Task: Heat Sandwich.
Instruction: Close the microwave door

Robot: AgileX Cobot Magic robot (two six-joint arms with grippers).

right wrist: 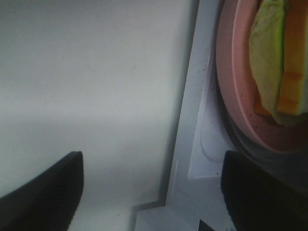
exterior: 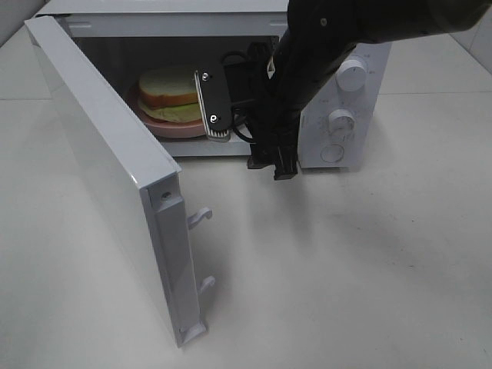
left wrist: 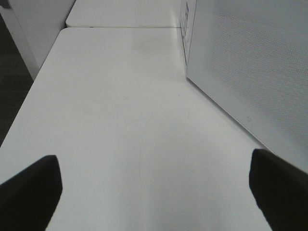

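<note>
White microwave door (exterior: 100, 169) stands swung wide at left, our left gripper (left wrist: 154, 192) spread empty over the table (left wrist: 120, 120) beside the oven's wall (left wrist: 250, 72). Inside, the sandwich (exterior: 169, 88) sits on its pink plate (exterior: 178, 130), the right gripper (right wrist: 153, 192) parted and empty at the cavity's front sill (right wrist: 192, 120). We judge loading done; backing out, swinging the door across the open table and setting the dials (exterior: 340, 119) remain.

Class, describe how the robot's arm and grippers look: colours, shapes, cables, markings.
The right arm is black, with black cables looped near its wrist. One finger is a flat dark plate with a pale ribbed edge and two screws. In the wrist views, the left gripper and right gripper show only blunt dark fingertips.
</note>
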